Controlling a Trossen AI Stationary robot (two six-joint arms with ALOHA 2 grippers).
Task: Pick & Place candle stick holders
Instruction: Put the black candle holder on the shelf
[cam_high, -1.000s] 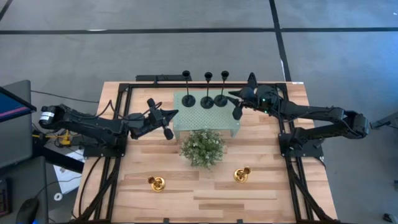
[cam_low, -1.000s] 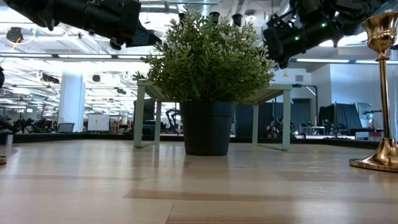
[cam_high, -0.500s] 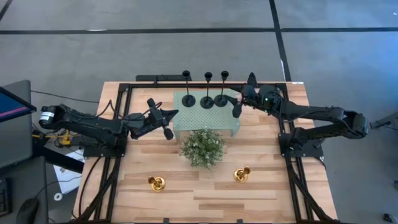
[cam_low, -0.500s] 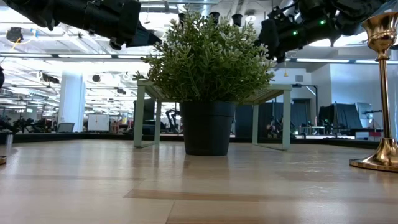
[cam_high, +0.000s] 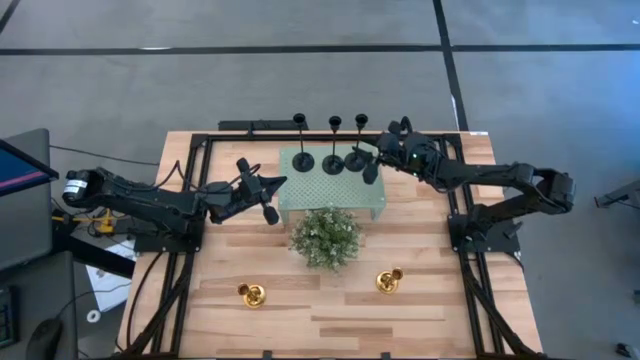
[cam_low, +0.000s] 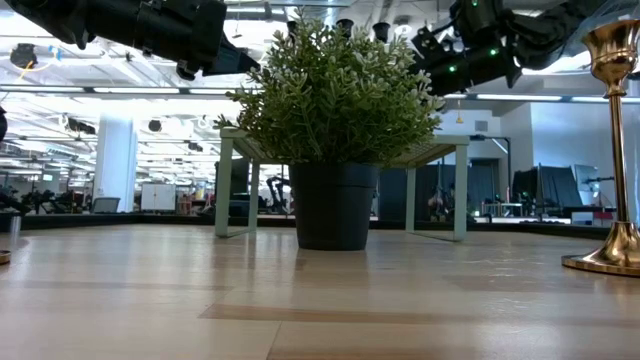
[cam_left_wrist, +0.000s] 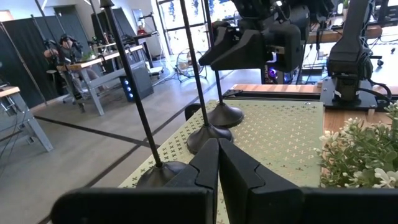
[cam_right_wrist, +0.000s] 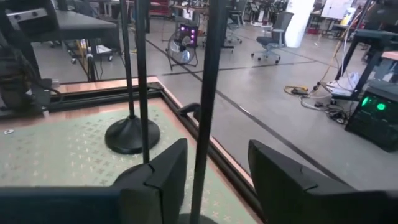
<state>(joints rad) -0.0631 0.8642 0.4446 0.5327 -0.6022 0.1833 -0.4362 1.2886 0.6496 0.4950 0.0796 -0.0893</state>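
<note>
Three black candle stick holders stand upright in a row on the pale green perforated stand (cam_high: 330, 190) at the table's far side: the left black holder (cam_high: 302, 160), the middle black holder (cam_high: 333, 163) and the right black holder (cam_high: 356, 158). Each has a round disc base and a thin tall stem, bases close together but apart. Nearer the front edge, two gold holders rest on the wooden table (cam_high: 440, 310), well apart: the left gold holder (cam_high: 252, 294) and the right gold holder (cam_high: 389, 281), shiny and upright in the low view.
</note>
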